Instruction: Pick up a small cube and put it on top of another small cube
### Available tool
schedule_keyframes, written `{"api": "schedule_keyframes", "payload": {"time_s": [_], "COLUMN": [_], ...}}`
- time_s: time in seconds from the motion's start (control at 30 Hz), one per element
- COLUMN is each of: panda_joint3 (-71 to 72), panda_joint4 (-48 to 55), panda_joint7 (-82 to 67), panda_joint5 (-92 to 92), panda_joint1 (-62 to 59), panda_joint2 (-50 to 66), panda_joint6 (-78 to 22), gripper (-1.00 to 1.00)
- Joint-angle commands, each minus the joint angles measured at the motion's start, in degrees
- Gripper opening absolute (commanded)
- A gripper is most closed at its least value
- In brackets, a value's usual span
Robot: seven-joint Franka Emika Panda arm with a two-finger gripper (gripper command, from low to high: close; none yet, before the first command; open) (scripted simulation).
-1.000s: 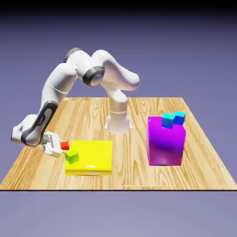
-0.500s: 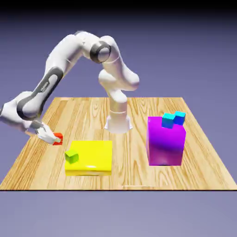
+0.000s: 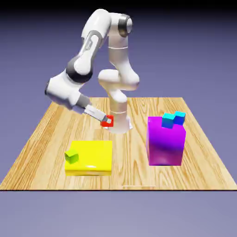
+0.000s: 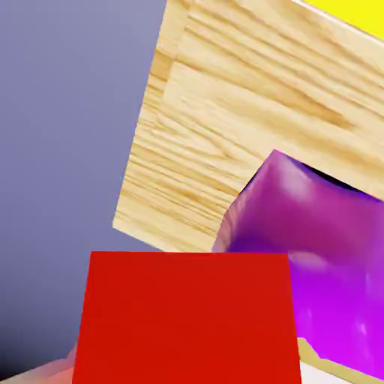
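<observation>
Swung from the left edge toward the middle of the exterior view, the claw (image 3: pixel 108 121) grips the red cube (image 3: pixel 107 124) above the bench (image 3: pixel 132 152), with the yellow slab (image 3: pixel 90 155) at lower left and the purple block (image 3: pixel 165 143) right of centre.
</observation>
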Motion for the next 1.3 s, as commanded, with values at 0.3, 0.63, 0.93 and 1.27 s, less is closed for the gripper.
{"api": "schedule_keyframes", "payload": {"time_s": [0.3,0.63,0.93,1.27], "panda_joint3": [15.9,22.5,10.6,1.2], "panda_joint4": [-16.8,-27.4,-27.5,-27.5], "panda_joint7": [18.2,29.5,27.4,25.7], "panda_joint5": [17.3,30.2,31.5,32.5], "panda_joint1": [1.1,6.1,24.7,39.5], "panda_joint2": [-20.8,-30.6,-24.1,-18.9], "panda_joint6": [3.8,7.7,19.6,29.1], "gripper": [-1.0,-1.0,-1.0,1.0]}}
